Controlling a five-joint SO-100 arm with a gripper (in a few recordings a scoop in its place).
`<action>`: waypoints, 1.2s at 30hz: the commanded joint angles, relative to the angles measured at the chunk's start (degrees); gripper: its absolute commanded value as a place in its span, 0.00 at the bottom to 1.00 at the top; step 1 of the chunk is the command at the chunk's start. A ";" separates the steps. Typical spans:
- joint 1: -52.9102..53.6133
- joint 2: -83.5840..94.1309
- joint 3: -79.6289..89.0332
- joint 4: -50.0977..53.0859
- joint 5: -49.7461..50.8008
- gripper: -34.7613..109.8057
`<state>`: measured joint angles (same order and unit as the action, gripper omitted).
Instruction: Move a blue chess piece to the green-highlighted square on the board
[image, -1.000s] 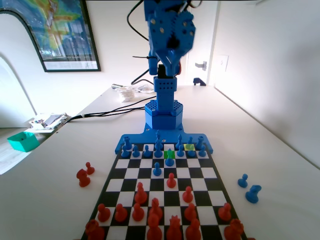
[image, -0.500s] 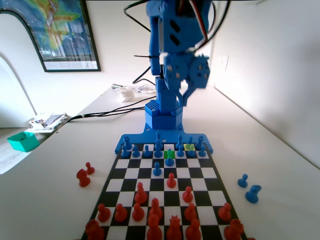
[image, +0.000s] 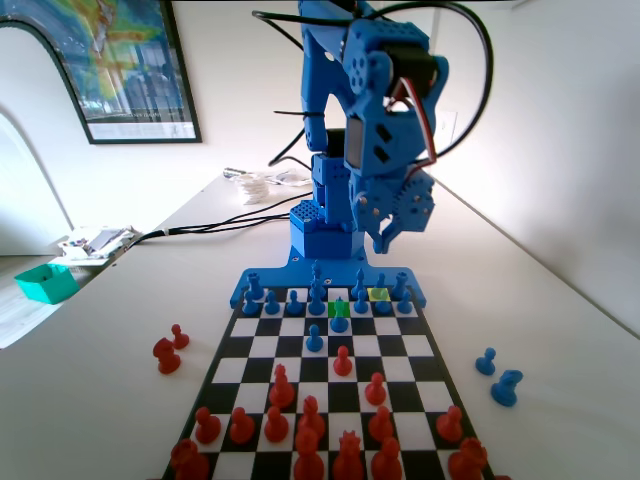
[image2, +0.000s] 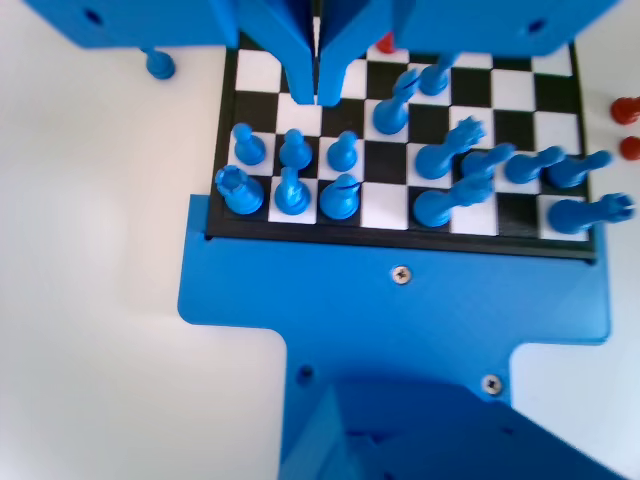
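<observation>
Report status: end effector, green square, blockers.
Blue two-finger end effector shut, empty, raised above the black-and-white chequered chessboard. Bright green highlighted square has a blue piece in front of it. No piece moved yet.

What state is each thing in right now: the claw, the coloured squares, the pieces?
gripper: jaws shut, empty, above the board.
green-highlighted square: a blue piece stands at its near edge.
yellow-tinted square: lit.
board: flat, pieces upright.
two blue pieces: off the board, upright.
</observation>
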<state>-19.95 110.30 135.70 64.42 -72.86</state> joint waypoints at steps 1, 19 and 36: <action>-1.85 -0.88 0.35 -1.05 1.41 0.29; -5.10 -5.19 4.83 -5.89 2.55 0.31; -3.16 -11.60 1.93 -8.53 1.14 0.32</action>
<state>-23.12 97.82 139.39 56.16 -70.66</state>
